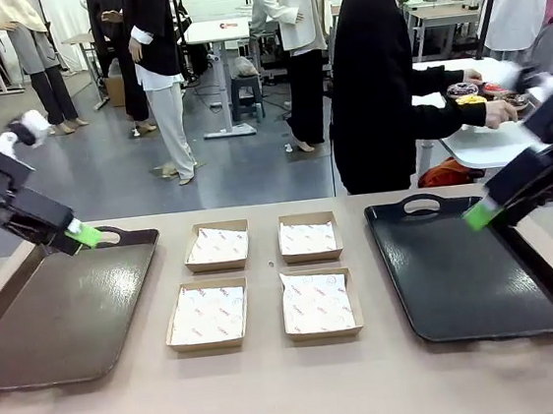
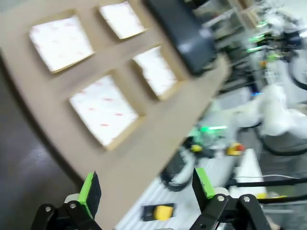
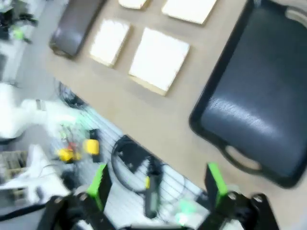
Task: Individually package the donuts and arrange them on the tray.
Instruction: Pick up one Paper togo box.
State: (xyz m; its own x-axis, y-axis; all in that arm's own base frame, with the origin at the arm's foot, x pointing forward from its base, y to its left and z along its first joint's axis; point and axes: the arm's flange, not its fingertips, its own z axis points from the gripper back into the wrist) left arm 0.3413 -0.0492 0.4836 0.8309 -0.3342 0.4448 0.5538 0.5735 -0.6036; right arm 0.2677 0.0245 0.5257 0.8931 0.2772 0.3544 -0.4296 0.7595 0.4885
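The donuts [image 1: 482, 93] lie together beyond the table at the far right, small in the front view, and the person's hands [image 1: 496, 113] are on them. My left gripper [image 1: 82, 234] hovers open over the far edge of the brown tray [image 1: 60, 309]. In its wrist view the left gripper [image 2: 146, 189] holds nothing between its green pads [image 2: 89, 191]. My right gripper [image 1: 480, 213] hangs open above the black tray [image 1: 472, 275]. Its wrist view shows the right gripper [image 3: 157, 183] empty too, with the black tray [image 3: 259, 96] beneath.
Four shallow cardboard boxes lined with white printed paper sit in a square between the trays: [image 1: 217, 245], [image 1: 309, 237], [image 1: 208, 315], [image 1: 320, 303]. The person [image 1: 372, 78] stands at the far side, turned toward a white side table [image 1: 488, 145]. Clothed mannequins stand farther back.
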